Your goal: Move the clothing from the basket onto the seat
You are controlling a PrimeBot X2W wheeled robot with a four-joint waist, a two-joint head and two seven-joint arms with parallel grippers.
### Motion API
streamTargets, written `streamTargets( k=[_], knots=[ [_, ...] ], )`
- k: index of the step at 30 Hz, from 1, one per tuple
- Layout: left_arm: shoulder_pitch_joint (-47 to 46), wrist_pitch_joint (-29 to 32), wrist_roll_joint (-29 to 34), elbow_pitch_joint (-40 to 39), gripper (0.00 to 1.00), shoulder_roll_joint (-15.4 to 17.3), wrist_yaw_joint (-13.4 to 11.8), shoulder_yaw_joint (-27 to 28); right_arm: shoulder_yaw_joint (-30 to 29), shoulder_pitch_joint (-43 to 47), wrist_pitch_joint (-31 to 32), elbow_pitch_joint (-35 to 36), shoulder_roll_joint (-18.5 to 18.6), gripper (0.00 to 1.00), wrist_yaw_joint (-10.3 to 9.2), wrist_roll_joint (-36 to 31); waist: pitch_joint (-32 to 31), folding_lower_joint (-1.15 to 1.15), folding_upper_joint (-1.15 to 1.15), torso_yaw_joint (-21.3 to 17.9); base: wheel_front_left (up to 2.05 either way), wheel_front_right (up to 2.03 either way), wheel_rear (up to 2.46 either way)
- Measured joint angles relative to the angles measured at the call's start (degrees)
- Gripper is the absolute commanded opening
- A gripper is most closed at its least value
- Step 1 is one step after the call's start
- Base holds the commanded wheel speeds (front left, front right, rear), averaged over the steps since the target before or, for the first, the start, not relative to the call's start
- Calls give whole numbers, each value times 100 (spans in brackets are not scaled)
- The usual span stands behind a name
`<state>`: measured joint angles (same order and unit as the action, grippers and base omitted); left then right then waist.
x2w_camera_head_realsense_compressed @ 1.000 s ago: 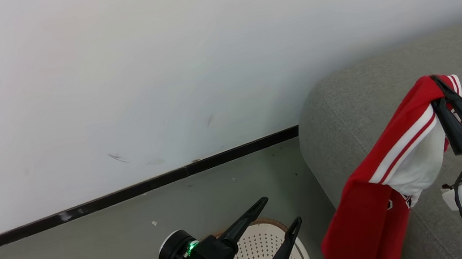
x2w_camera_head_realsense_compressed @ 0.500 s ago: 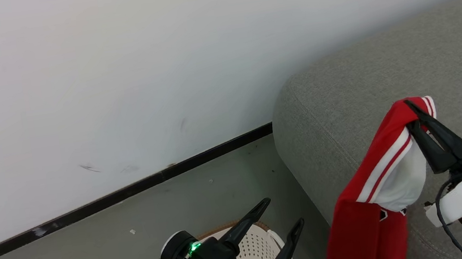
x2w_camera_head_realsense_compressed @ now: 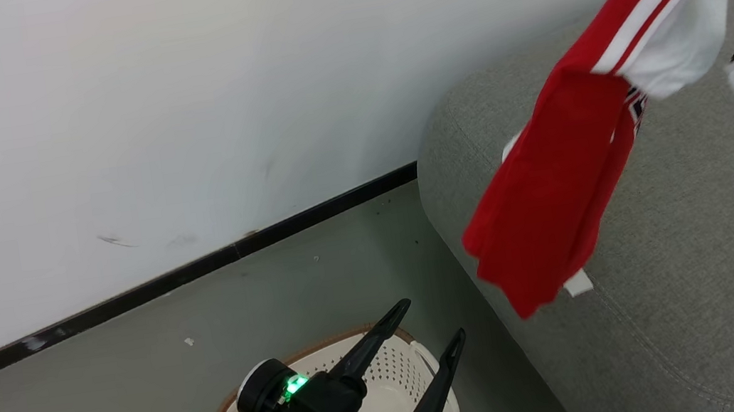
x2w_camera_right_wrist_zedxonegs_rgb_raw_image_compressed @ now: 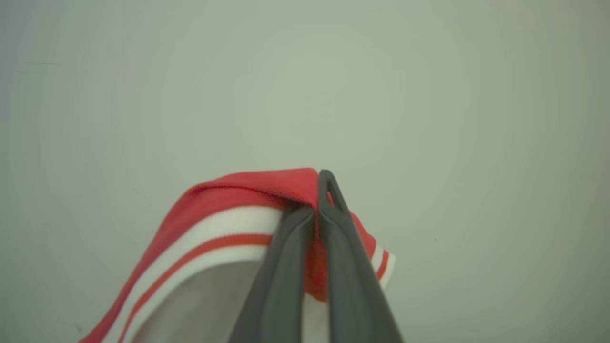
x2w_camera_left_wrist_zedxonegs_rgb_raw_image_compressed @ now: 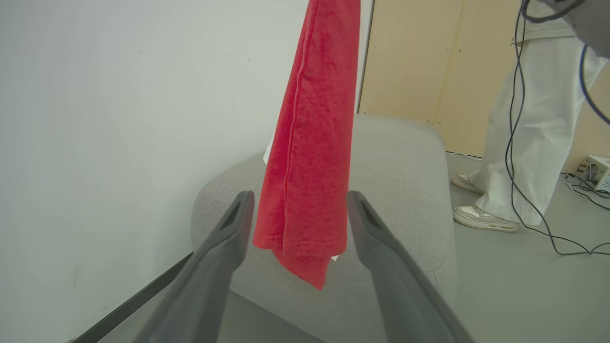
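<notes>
Here we are with the right gripper [x2w_camera_right_wrist_zedxonegs_rgb_raw_image_compressed: 315, 195]. Its two dark fingers are pressed tight together on the top fold of the clothing [x2w_camera_head_realsense_compressed: 554, 208], pinching the red fabric just above the white stripe trim. From that pinch the garment hangs free, a long red drape falling away below the jaws, with a white lining showing just under the stripes. A small white tag [x2w_camera_head_realsense_compressed: 578, 284] sticks out at the bottom hem.

Under and behind that hanging cloth we have the seat [x2w_camera_head_realsense_compressed: 691, 261], the big grey cushion. In the head view the lower end of the garment hangs in front of the seat's rounded corner; we cannot tell whether it touches the fabric.

Over to the left gripper [x2w_camera_head_realsense_compressed: 432, 319]. Its fingers are spread wide and hold nothing. Directly beneath them sits the basket [x2w_camera_head_realsense_compressed: 398, 374], its perforated cream wall showing in the gap between the two fingers. Along those fingers in the wrist view, the red garment hangs out ahead, framed between the tips and well clear of both.

Beyond the jaws we see the pale wall [x2w_camera_head_realsense_compressed: 182, 117], a dark baseboard [x2w_camera_head_realsense_compressed: 203, 265] and the grey floor [x2w_camera_head_realsense_compressed: 112, 385]. Past the far side of the seat a person [x2w_camera_left_wrist_zedxonegs_rgb_raw_image_compressed: 538, 143] in white trousers stands on the floor.
</notes>
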<state>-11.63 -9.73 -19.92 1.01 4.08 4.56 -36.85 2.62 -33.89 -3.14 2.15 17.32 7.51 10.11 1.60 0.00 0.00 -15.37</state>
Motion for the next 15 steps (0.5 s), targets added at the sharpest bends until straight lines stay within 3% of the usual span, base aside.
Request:
streamTargets(
  k=[7,15],
  knots=[
    [-164,8,227,-201,100,121,-89,35,-695,-1231,325,-666,285,0,1,279,293,0,0,27,0,0,0],
    [-442,192,399,-455,100,163,-108,8,-1606,-1843,439,-1553,784,0,0,219,677,0,0,104,0,0,0]
  ],
)
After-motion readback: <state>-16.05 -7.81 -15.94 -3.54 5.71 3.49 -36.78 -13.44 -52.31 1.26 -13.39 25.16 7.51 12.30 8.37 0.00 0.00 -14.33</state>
